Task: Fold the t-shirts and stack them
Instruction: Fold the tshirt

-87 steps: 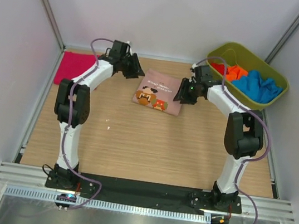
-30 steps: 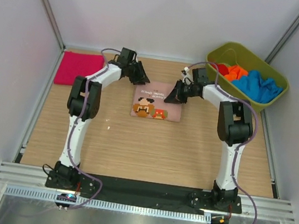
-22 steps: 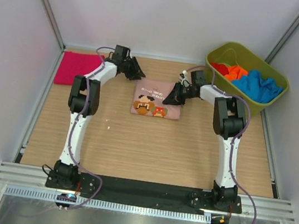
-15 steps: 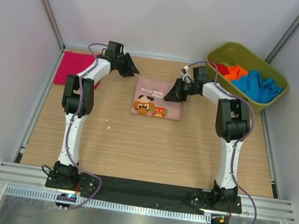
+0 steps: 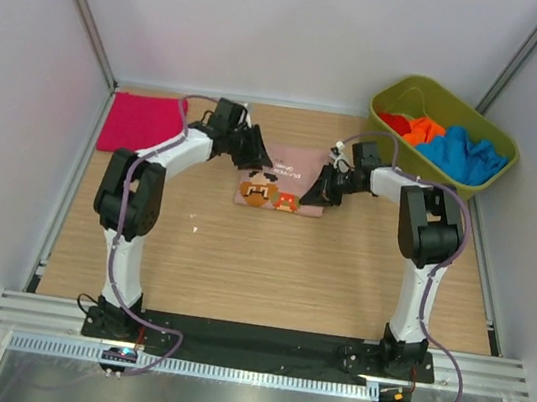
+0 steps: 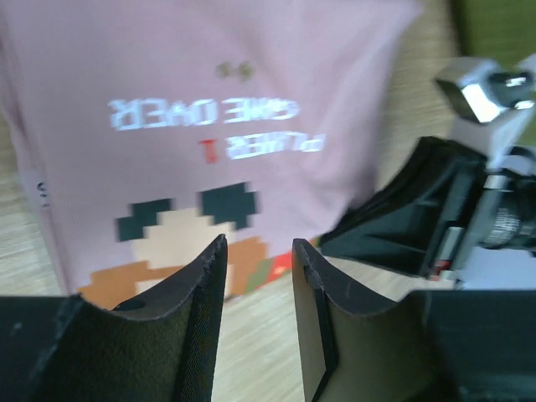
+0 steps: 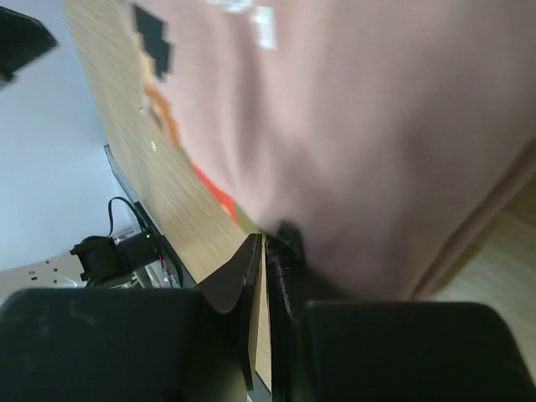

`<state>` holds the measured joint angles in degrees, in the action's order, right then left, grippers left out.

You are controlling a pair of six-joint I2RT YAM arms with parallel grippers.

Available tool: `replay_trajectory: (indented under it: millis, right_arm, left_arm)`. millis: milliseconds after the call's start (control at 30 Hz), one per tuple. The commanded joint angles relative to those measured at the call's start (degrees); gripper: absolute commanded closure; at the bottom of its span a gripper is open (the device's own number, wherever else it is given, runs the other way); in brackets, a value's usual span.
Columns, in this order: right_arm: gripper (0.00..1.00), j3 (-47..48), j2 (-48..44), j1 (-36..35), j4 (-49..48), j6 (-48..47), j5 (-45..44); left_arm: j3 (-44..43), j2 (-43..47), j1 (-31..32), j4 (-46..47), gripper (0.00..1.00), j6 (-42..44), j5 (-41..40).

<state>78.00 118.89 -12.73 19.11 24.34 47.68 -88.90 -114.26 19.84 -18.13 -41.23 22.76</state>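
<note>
1. The folded dusty-pink t-shirt [image 5: 291,172] lay flat toward the table's far edge, print up.
2. The right gripper [image 5: 324,191] sat at its right edge, jaws nearly closed; whether they pinched cloth, I cannot tell.
3. The left gripper [image 5: 257,155] hovered at its far-left corner, jaws parted and empty.
4. The magenta t-shirt [image 5: 139,121] lay well to the left, so stacking probably favoured the left arm.

Enclosed work booth
Plain white walls [image 5: 303,34] surround a wood-grain tabletop [image 5: 269,262]; a metal rail [image 5: 257,346] edges its near side.
</note>
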Motion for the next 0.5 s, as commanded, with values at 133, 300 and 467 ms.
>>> replay_trajectory:
  millis: [133,300,467]
  right_arm:
    - [0.87,-1.88,2.75,1.75,-3.91,-0.52,-2.24]
    - [0.83,-3.81,-5.57,1.75,-2.76,0.35,-3.82]
    - [0.73,-0.22,-7.19,1.74,-3.2,1.33,-11.28]
  left_arm:
    - [6.1,-6.77,-2.08,0.91,0.62,-2.01,-8.17]
    - [5.68,-3.17,-2.52,-3.39,0.61,-0.87,-13.44]
    - [1.72,-1.06,-2.43,-7.53,0.6,-0.08,-13.97]
